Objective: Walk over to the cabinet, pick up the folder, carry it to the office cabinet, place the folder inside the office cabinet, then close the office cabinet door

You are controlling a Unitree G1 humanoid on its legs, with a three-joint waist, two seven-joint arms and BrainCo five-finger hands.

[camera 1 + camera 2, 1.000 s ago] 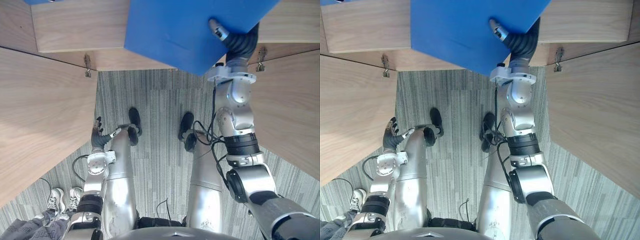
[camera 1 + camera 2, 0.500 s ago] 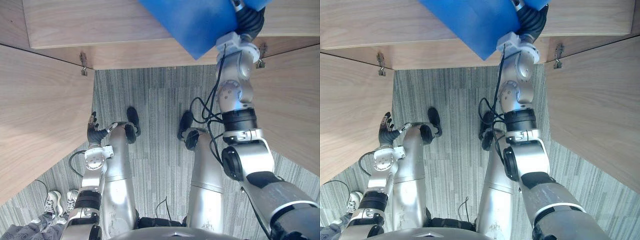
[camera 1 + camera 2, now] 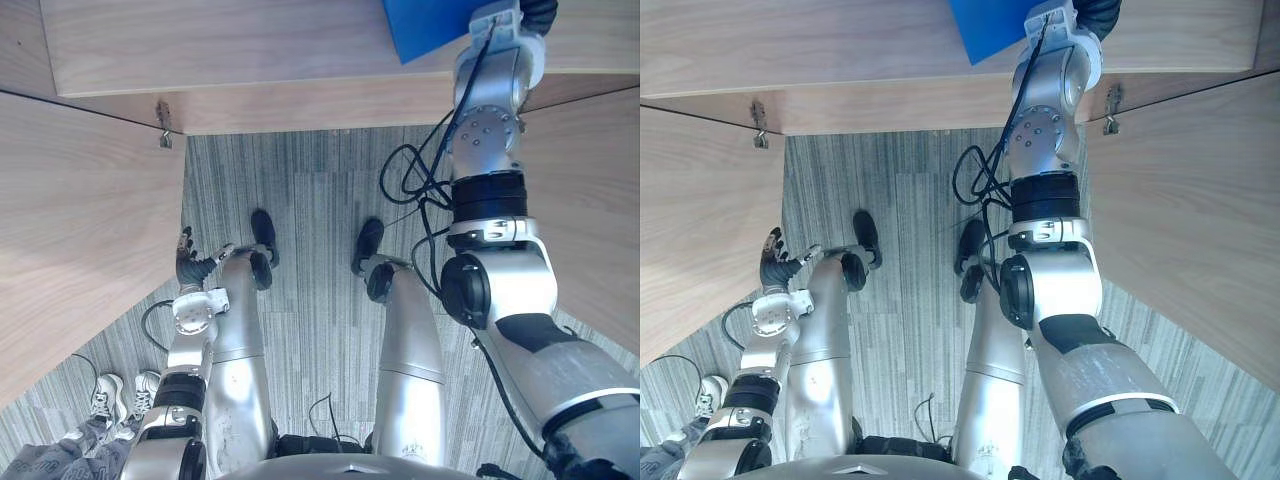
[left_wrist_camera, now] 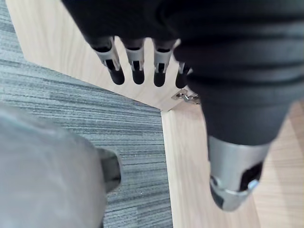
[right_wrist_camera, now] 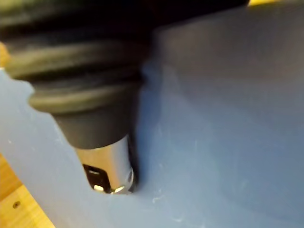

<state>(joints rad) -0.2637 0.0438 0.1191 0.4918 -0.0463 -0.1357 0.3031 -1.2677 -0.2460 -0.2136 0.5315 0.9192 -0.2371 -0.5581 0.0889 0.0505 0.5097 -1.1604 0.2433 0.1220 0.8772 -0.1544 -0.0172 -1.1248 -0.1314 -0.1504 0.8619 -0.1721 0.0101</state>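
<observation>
Folder (image 3: pixel 425 25) aside, the left hand (image 3: pixel 188 262) hangs empty, fingers loosely straight, just beside the open cabinet door (image 3: pixel 80 230); a careless swing could knock it. The right hand (image 5: pixel 110 165) lays its thumb flat on the blue folder. Its fingers are closed, pinching it, but a weak hold could let the folder slip.

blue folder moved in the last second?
Yes. The flat blue folder, pinched by the right hand, went away from the robot toward the view's top: judged against the metal hinge, just a corner now overlaps the wooden cabinet shelf.
</observation>
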